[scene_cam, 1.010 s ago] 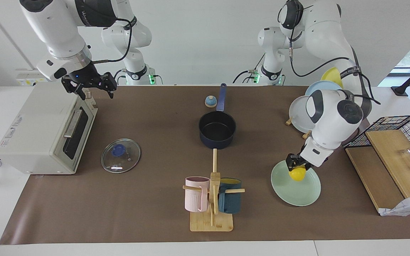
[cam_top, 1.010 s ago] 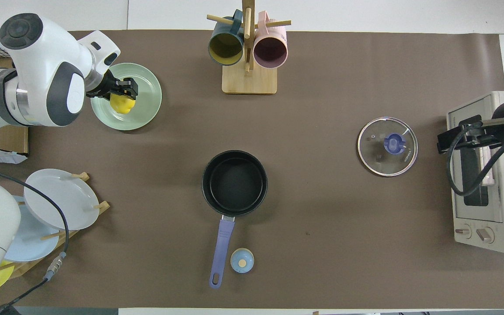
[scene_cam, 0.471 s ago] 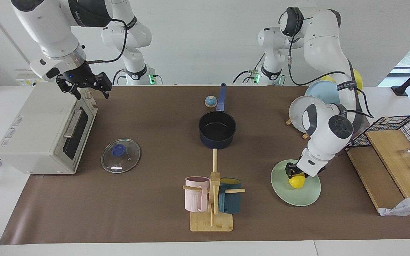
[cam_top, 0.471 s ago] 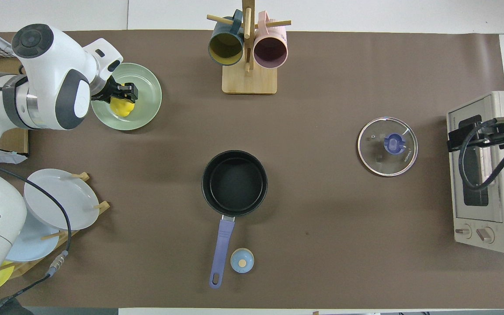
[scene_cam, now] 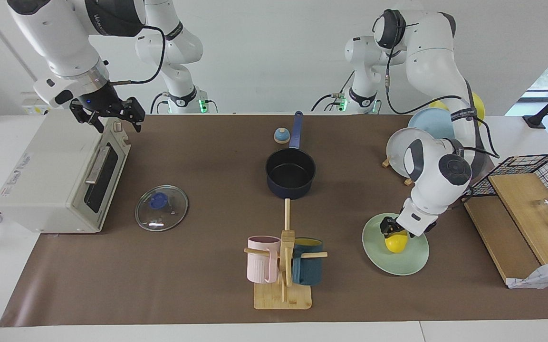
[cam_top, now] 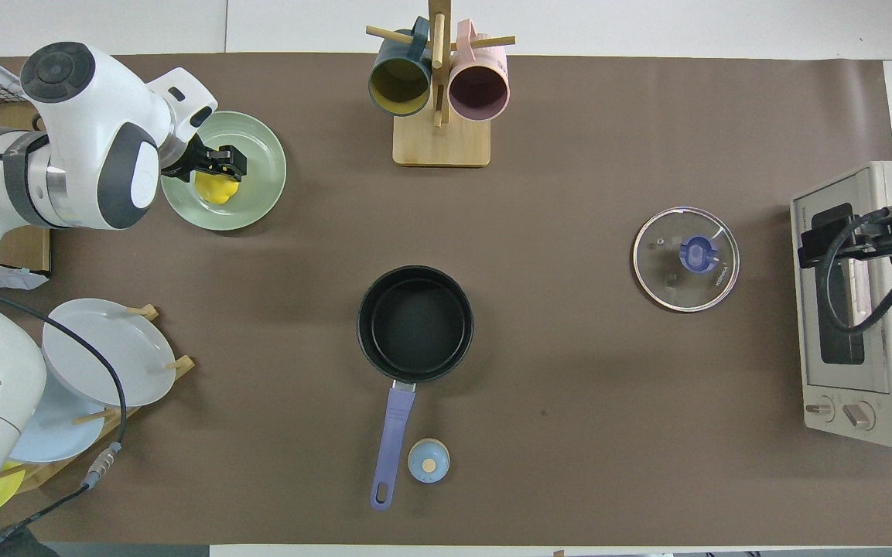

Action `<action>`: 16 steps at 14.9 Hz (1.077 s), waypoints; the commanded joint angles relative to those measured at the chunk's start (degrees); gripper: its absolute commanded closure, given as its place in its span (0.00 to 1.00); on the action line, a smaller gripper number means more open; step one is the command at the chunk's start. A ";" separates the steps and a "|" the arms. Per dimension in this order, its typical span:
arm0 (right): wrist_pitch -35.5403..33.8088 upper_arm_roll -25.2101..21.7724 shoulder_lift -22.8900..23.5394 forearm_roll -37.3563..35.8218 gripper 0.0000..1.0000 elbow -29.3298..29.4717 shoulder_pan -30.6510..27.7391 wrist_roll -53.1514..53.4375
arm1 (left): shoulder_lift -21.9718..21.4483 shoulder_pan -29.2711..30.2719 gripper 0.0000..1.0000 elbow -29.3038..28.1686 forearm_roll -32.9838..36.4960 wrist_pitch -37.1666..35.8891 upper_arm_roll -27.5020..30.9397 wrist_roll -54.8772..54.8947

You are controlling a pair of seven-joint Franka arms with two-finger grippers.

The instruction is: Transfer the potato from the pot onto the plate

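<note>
Glossy yellow potato (scene_cam: 396, 243) on mint-green plate (scene_cam: 411, 261); empty navy pot (scene_cam: 290, 173) mid-table, handle toward robots.

Brown-mat table (scene_cam: 207, 285): pot (scene_cam: 290, 179), plate (scene_cam: 407, 261), lid (scene_cam: 161, 208).

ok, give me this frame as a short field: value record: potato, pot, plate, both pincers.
potato: small glossy yellow toy potato, resting on the plate
plate: pale mint-green round plate, toward the left arm's end of the table
pot: dark navy saucepan with long blue handle, mid-table, nothing inside
lid: round glass lid with blue knob, flat on the mat, toward the right arm's end
left pincer: down at the potato, over the plate
right pincer: open, waiting above the white toaster oven
</note>
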 commanded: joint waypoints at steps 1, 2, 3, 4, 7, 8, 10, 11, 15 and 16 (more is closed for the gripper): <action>-0.49 0.44 -0.58 1.08 0.00 -0.22 -0.88 1.04 | -4.93 0.74 0.00 1.77 1.29 -6.81 -0.36 0.75; -0.58 0.44 -0.67 1.08 0.00 -0.22 -0.96 1.04 | -7.21 0.75 0.00 1.77 0.94 -8.65 -0.36 0.75; -0.49 0.44 -0.67 1.08 0.00 -0.22 -0.88 1.04 | -9.93 0.75 0.00 1.77 0.50 -10.67 -0.28 0.75; -0.58 0.44 -0.67 1.08 0.00 -0.22 -0.79 1.04 | -12.91 0.83 0.00 1.69 0.32 -12.44 -0.19 0.67; -0.49 0.44 -0.67 1.08 0.00 -0.30 -0.88 1.04 | -20.92 2.06 0.00 1.16 0.32 -17.89 -0.28 0.58; -0.49 0.44 -0.67 1.08 0.00 -0.22 -0.88 1.04 | -22.59 2.15 0.00 1.25 0.32 -19.99 -0.36 0.49; -0.58 0.44 -0.67 1.08 0.00 -0.22 -0.88 1.04 | -26.46 2.06 0.00 0.46 0.32 -24.21 -0.45 0.14; -0.58 0.44 -0.67 1.08 0.00 -0.30 -0.88 1.04 | -28.13 1.80 0.00 -0.68 0.32 -26.06 -0.45 -0.12; -0.58 0.44 -0.67 1.08 0.00 -0.22 -0.88 1.04 | -33.41 1.54 0.00 -8.13 0.32 -27.75 -0.54 -0.22; -0.58 0.44 -0.67 1.08 0.00 -0.22 -0.88 1.04 | -34.55 1.54 0.00 -10.25 0.23 -27.40 -0.54 -0.13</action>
